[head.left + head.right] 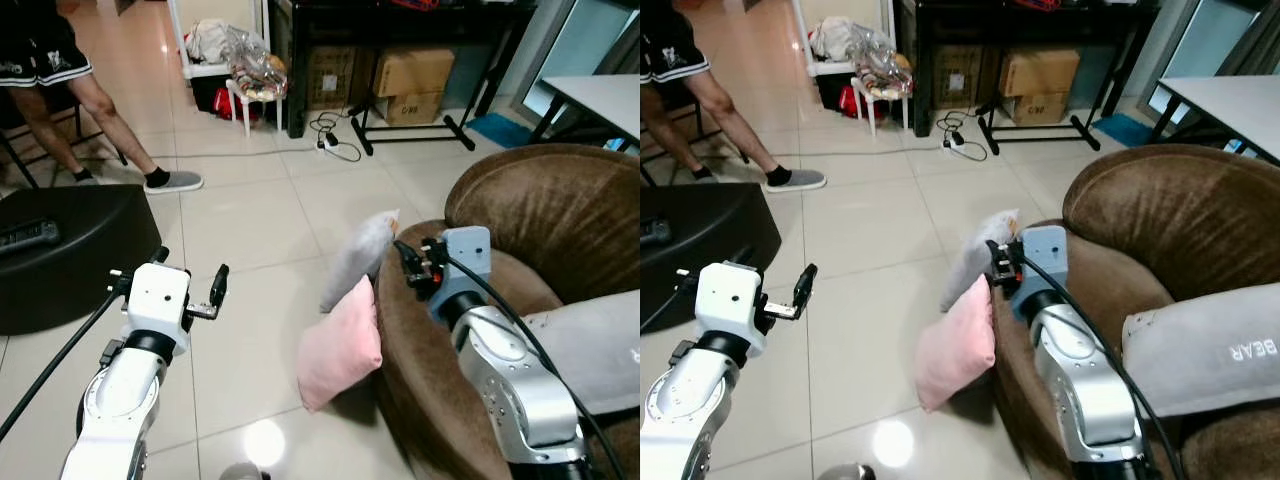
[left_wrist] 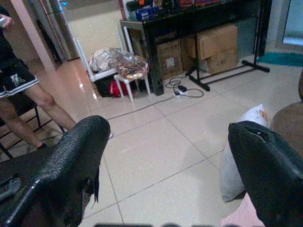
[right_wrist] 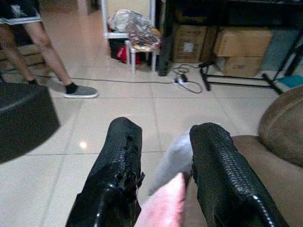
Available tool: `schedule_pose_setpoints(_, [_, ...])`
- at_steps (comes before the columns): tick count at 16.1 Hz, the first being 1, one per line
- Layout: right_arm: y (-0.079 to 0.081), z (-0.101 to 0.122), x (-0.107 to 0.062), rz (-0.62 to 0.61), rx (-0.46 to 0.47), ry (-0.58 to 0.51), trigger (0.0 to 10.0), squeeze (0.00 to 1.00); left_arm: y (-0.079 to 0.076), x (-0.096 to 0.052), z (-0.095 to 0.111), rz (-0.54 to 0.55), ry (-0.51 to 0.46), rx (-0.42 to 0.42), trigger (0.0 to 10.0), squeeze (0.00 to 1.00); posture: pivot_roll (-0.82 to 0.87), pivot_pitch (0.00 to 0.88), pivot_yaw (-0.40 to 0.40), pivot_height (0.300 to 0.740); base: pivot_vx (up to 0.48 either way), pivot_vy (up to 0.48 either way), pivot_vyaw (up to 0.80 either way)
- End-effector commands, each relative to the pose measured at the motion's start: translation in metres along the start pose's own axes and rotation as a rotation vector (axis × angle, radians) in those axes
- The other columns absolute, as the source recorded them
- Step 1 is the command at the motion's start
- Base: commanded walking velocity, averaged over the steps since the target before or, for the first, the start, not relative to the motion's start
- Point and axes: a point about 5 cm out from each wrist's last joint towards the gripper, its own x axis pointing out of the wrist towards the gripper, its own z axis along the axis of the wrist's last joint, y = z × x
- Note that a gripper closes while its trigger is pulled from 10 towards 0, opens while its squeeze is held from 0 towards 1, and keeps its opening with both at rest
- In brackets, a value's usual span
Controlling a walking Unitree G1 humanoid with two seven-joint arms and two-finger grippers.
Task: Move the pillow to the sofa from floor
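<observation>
Beside the brown sofa (image 1: 560, 230), on the pale tiled floor (image 1: 260, 220), two pillows lean against its rounded arm: a pink pillow (image 1: 340, 345) in front and a grey pillow (image 1: 358, 258) behind it, both standing on edge on the tiles. A third, grey cushion (image 1: 1205, 345) with lettering already lies on the sofa seat. So I judge the task barely begun: nothing from the floor has been lifted yet, and the whole carry and drop onto the seat is left.

I have my right gripper (image 1: 412, 268) above the sofa arm, just beside the top edges of the two pillows. Its wrist camera shows the two black fingers (image 3: 118, 165) parted with the pink corner and the grey pillow between them, but not pinched; I read it as released and gripping nothing. My left gripper (image 1: 190, 285) hovers over bare floor, well apart from the pillows, fingers spread wide and empty.

Counting the rest: one black ottoman (image 1: 70, 255) at my left, one person (image 1: 60, 70) standing beyond it, one white stool (image 1: 255, 95) piled with bags, three cardboard boxes (image 1: 410, 80) under a dark table, and one power strip (image 1: 340, 145) with its cable on the floor.
</observation>
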Motion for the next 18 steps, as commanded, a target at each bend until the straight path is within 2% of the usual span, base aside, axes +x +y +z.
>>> schedule_pose_setpoints(1, [0.0011, 0.0061, 0.0022, 0.000, -0.007, -0.028, 10.0, 0.00, 0.0026, -0.0008, 0.0004, 0.002, 0.002, 0.007, 10.0, 0.00, 0.03, 0.000, -0.053, 0.740, 0.304, 0.000, 0.80])
schedule_pose_setpoints(4, [0.0012, 0.0067, 0.0028, 0.001, -0.018, -0.025, 10.0, 0.00, 0.0038, -0.0013, -0.0005, 0.004, 0.004, 0.005, 10.0, 0.00, 0.04, 0.000, -0.055, 0.740, 0.306, 0.000, 0.00])
schedule_pose_setpoints(5, [0.0017, 0.0069, 0.0029, 0.004, -0.025, -0.027, 10.0, 0.00, 0.0040, -0.0011, -0.0007, 0.003, 0.004, 0.004, 10.0, 0.00, 0.04, 0.000, -0.055, 0.740, 0.307, 0.000, 0.80])
schedule_pose_setpoints(7, [0.0007, 0.0061, 0.0030, -0.019, 0.019, -0.025, 10.0, 0.00, 0.0040, -0.0001, -0.0008, 0.001, 0.004, 0.004, 10.0, 0.00, 0.03, 0.000, -0.052, 0.740, 0.307, 0.000, 0.61])
schedule_pose_setpoints(17, [-0.0033, 0.0070, 0.0020, -0.051, 0.027, -0.033, 10.0, 0.00, 0.0049, 0.0041, 0.0003, -0.013, -0.006, 0.005, 10.0, 0.00, 0.03, 0.000, -0.046, 0.740, 0.306, 0.000, 0.00])
schedule_pose_setpoints(18, [-0.0033, 0.0070, 0.0020, -0.045, 0.039, -0.032, 10.0, 0.00, 0.0041, 0.0048, 0.0004, -0.015, -0.007, 0.004, 10.0, 0.00, 0.02, 0.000, -0.046, 0.740, 0.307, 0.000, -0.79])
